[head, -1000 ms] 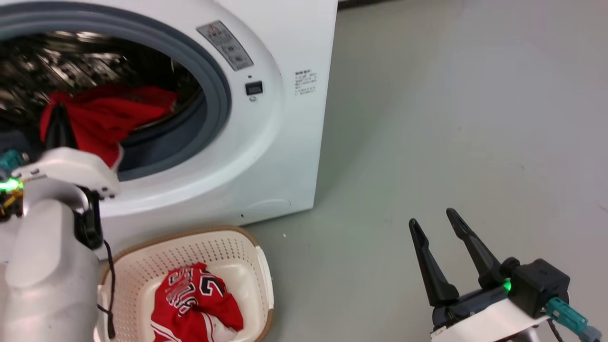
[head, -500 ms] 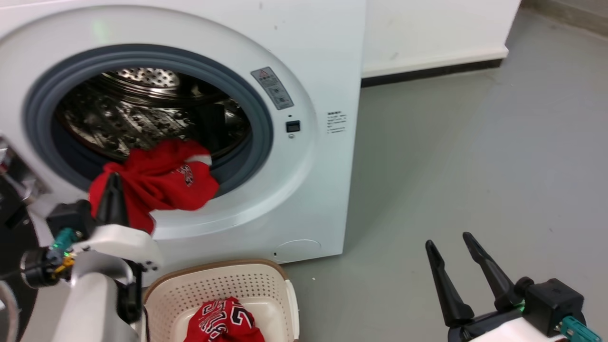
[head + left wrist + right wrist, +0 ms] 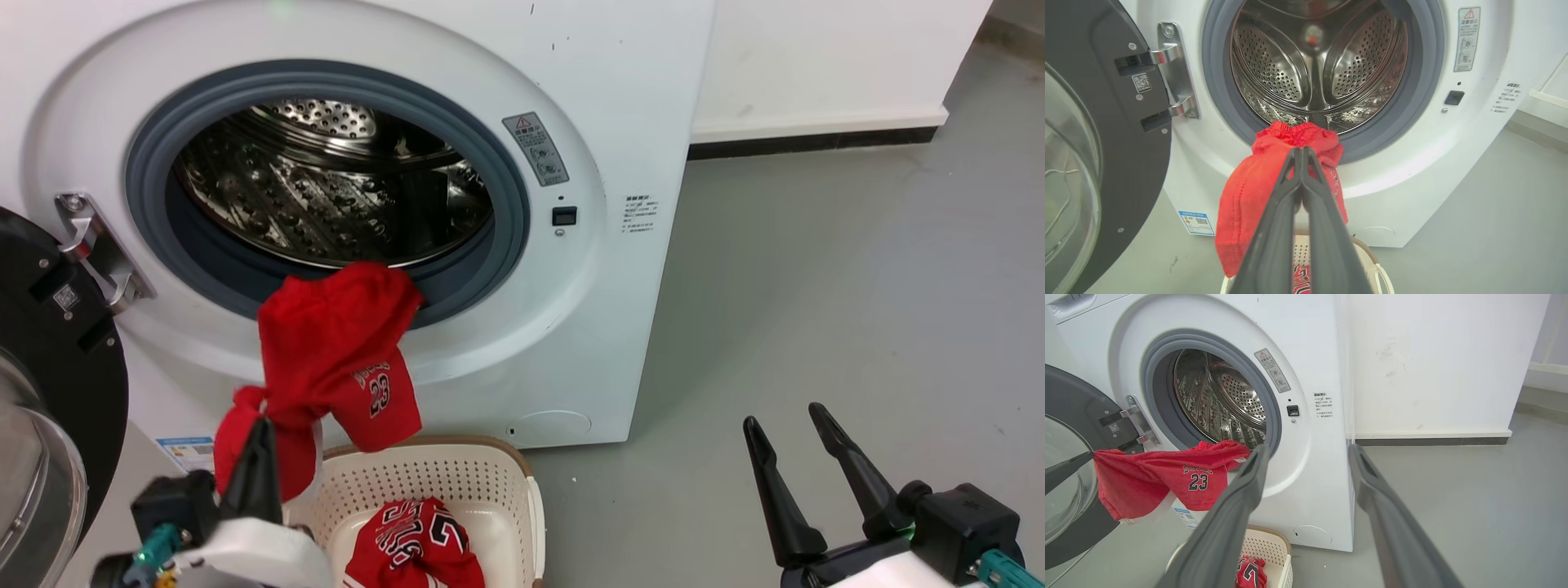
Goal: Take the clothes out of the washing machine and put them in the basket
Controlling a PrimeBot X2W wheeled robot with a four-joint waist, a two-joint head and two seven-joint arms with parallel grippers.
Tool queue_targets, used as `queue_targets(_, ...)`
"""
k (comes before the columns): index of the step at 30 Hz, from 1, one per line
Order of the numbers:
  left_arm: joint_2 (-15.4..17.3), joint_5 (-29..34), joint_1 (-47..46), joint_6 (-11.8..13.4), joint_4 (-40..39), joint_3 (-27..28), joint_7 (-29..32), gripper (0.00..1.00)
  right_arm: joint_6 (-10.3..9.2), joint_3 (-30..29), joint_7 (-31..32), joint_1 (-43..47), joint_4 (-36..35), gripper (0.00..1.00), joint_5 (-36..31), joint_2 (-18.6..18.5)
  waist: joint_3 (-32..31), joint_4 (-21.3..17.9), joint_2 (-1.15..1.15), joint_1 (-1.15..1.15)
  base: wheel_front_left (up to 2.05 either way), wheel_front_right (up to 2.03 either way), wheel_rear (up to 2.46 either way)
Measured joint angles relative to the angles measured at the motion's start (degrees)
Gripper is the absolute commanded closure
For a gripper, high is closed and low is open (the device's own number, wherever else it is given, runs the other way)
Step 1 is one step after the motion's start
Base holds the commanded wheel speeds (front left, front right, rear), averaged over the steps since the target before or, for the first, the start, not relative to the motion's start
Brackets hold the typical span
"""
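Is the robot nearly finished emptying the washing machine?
Nearly. One red jersey already lies in the basket. The left claw is shut on the second red garment, which hangs from the porthole rim above the basket. Left: pull it free and drop it in. The drum looks otherwise empty.

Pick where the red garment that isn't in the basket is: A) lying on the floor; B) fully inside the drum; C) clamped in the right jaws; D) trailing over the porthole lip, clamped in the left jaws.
D: the red garment stretches from the washing machine's porthole lip to the left gripper, whose jaws are shut on it; the right gripper is open and empty.
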Motion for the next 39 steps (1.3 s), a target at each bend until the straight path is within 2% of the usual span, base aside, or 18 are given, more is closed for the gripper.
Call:
queue_targets(7, -2.52, -0.53, 5.59, 1.26, -1.15, -2.18, -0.16, 1.0, 0.0, 0.12, 0.07, -1.28, -0.63, 0.0, -0.02, 0.0, 3.04, 0.16, 0.0, 0.0, 0.0, 0.0, 0.0)
queue_targets(13, -3.87, -1.9, 5.38, 0.96, 5.95, -3.46, -3.53, 1.0, 0.0, 0.22, -0.13, -3.42, -0.65, 0.0, -0.05, -0.01, 6.99, -0.44, 0.0, 0.01, 0.0, 0.0, 0.0)
queue_targets(24, -4.5, -3.19, -5.65, 0.35, 24.6, -2.61, -11.63, 1.0, 0.0, 1.14, -0.76, -8.21, -0.99, 0.0, -0.29, -0.01, 17.73, -3.19, 0.0, 0.02, 0.0, 0.0, 0.0)
queue_targets(39, -2.55, -1.03, -23.74, -0.81, 42.75, 2.56, -12.74, 1.0, 0.0, 2.59, -3.2, -13.59, -0.91, 0.0, -0.2, -0.02, 33.17, -7.06, 0.0, 0.02, 0.0, 0.0, 0.0)
